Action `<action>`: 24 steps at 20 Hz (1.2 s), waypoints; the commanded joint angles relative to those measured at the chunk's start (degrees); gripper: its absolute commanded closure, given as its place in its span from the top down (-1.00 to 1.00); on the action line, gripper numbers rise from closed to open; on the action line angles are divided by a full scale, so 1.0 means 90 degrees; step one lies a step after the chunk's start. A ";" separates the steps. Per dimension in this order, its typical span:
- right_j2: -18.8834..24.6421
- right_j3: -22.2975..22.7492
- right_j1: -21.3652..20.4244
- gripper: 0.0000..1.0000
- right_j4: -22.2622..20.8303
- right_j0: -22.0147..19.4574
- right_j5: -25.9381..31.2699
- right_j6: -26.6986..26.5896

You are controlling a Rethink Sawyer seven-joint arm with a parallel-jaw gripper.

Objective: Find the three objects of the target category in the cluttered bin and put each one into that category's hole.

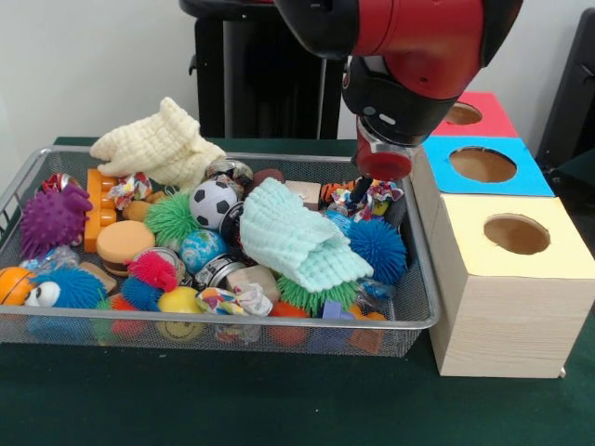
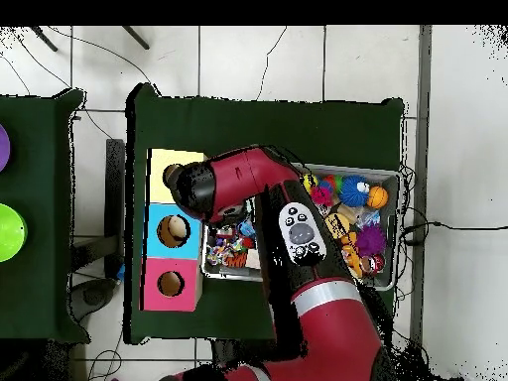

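The jaws [image 1: 364, 189] hang low over the far right corner of the wire-mesh bin [image 1: 423, 321], just above a knotted multicolour rope toy [image 1: 370, 197], but the dark tips are buried in the clutter and the red wrist hides the rest, so I cannot tell how far open they are or whether they hold anything. Right beside that spot an orange-and-black striped patch [image 1: 333, 193] peeks out, which I judge to be the plush tiger, and that would explain why the arm [image 2: 260, 184] reaches down here. The tan-orange bear is not clearly visible; two cloths, a mint green one [image 1: 296, 243] across the middle and a cream one [image 1: 160, 144] at the far rim, may cover more plush, so searching likely means lifting or pushing them aside. Spiky balls, a small soccer ball [image 1: 213, 203] and other toys crowd the bin around them. The red-panelled hole [image 1: 462, 113] sits on the farthest wooden box, beyond the blue [image 1: 482, 164] and yellow [image 1: 516, 234] ones, all standing just beside the bin on the green counter [image 1: 279, 400], so a short carry should do
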 commanded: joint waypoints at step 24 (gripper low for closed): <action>-0.0071 0.0585 0.0892 -1.00 0.0257 -0.0193 -0.0241 0.0463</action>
